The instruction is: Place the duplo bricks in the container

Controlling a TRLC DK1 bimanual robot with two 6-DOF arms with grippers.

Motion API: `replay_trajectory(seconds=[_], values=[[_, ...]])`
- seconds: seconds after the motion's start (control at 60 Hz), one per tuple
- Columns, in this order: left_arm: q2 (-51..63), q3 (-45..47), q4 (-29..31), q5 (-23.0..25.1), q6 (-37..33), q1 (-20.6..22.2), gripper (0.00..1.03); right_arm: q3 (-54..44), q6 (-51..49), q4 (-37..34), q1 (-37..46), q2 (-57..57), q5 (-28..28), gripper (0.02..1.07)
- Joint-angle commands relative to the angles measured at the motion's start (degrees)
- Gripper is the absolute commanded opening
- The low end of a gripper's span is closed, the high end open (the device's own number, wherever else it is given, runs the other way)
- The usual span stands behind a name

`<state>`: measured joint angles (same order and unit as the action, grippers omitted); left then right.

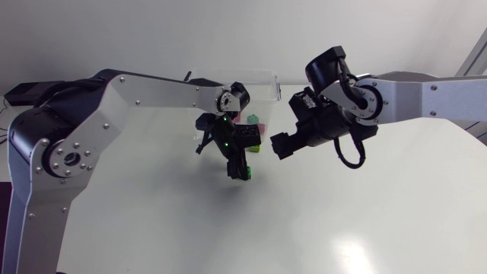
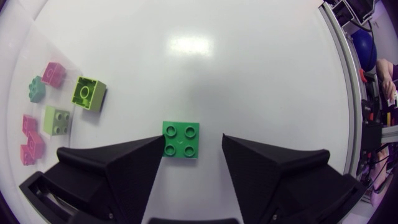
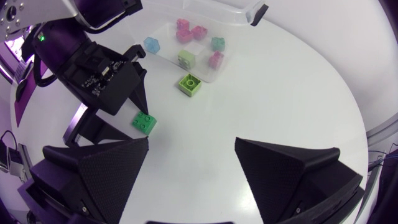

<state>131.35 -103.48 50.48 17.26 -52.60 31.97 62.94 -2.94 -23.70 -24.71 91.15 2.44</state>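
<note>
Inside the container (image 1: 259,87), about 6 bricks (image 3: 186,59) already, with 2 left on the surface (image 3: 298,93): lime brick (image 3: 189,84), and green brick (image 2: 181,139) between released left claw (image 2: 193,137), right claw (image 3: 192,140) likewise released.

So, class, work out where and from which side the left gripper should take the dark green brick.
I would grip the dark green brick by its two flat side walls, coming straight down: it lies flat, studs up, squared between the open fingers of the left gripper.
</note>
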Motion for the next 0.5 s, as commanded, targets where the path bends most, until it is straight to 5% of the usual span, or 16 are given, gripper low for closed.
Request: replay_trajectory(seconds=[0.0, 0.183, 0.333, 0.483], values=[[3.1, -0.8, 1.6, -0.1, -1.7, 0.8, 0.44, -1.8, 1.3, 0.8, -0.4, -0.7, -0.6, 1.02], [4.2, -0.2, 2.3, -1.0, -1.5, 1.0, 0.32, -1.9, 1.1, 0.4, -0.3, -1.1, -0.7, 1.02], [4.0, 0.4, 2.3, -1.5, -1.5, 1.0, 0.33, -2.4, 0.9, 0.3, -0.3, -1.3, -0.8, 1.02], [3.5, -0.2, 2.4, -2.6, -0.9, 0.6, 0.51, -2.8, 0.8, 0.2, -0.2, -1.5, -0.9, 1.02]])
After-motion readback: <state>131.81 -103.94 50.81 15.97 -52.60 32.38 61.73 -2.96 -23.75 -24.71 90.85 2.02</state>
